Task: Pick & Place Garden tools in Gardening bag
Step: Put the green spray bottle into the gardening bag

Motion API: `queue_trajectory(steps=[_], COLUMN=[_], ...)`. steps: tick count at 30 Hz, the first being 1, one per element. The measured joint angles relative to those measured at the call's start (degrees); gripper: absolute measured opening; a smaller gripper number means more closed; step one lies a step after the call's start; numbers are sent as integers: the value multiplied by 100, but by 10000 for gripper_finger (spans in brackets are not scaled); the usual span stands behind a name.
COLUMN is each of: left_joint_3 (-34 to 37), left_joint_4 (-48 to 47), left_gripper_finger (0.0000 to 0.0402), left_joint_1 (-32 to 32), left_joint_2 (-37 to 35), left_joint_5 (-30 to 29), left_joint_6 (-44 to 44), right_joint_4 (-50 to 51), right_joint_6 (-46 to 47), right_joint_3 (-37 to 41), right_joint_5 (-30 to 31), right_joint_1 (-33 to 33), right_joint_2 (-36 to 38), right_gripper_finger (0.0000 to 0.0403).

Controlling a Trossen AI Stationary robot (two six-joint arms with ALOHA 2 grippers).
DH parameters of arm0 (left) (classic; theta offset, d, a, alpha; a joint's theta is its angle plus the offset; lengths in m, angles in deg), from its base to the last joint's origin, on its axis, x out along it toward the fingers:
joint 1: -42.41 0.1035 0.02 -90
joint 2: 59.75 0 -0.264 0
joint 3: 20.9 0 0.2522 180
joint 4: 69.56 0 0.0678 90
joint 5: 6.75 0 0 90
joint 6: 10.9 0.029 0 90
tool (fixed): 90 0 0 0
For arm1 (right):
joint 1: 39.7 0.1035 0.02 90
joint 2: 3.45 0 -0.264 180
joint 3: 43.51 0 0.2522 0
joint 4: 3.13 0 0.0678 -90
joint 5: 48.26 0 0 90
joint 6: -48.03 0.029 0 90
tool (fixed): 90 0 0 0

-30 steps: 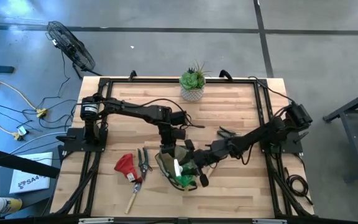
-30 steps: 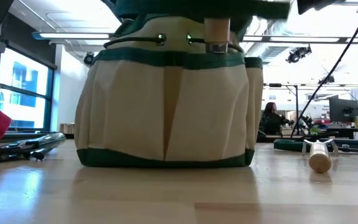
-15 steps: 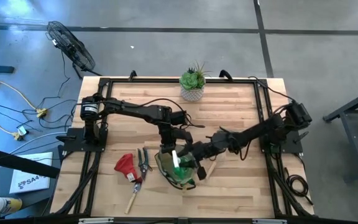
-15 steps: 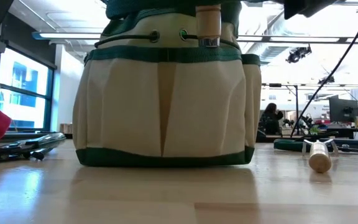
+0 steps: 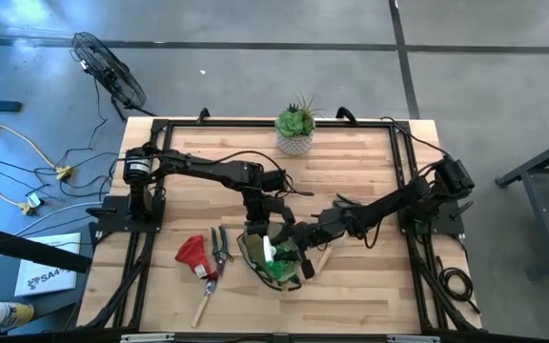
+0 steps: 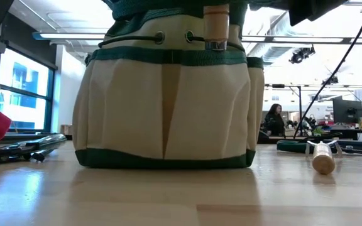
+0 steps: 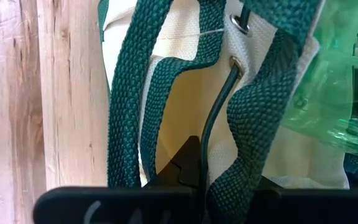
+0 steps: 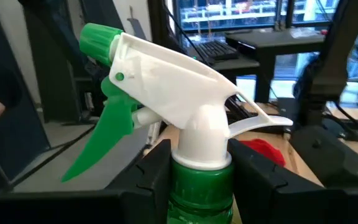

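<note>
Right end effector (image 8: 197, 168) clamps glossy green spray bottle (image 8: 199, 193) over canvas bag (image 6: 165, 107).

Light wood desk (image 5: 360, 162) with black frame. Gardening bag (image 5: 260, 255) stands at centre-6 o'clock. Red glove (image 5: 193, 253) and dark pruners (image 5: 220, 246) just beside it at 9 o'clock, wooden-handled tool (image 5: 203, 303) at 7. Potted succulent (image 5: 295, 127) at 12. Another wooden-handled tool (image 6: 323, 157) lies beside the bag.

Both end effectors (image 5: 273, 232) at the gardening bag (image 5: 254, 257), spray bottle (image 5: 280, 268) inside.
</note>
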Motion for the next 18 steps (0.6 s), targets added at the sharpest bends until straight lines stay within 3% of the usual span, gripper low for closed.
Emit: queue_trajectory(steps=[16,18], left_joint_3=[0,0], left_joint_4=[-12,-14], left_gripper_finger=[0,0], left_joint_1=[0,0], left_joint_2=[0,0], left_joint_5=[2,4], left_joint_6=[-2,-2], right_joint_4=[-106,-49], right_joint_6=[210,246], right_joint_3=[0,0], right_joint_5=[89,190], right_joint_1=[-137,-138], right_joint_2=[0,0], right_gripper_finger=[118,142])
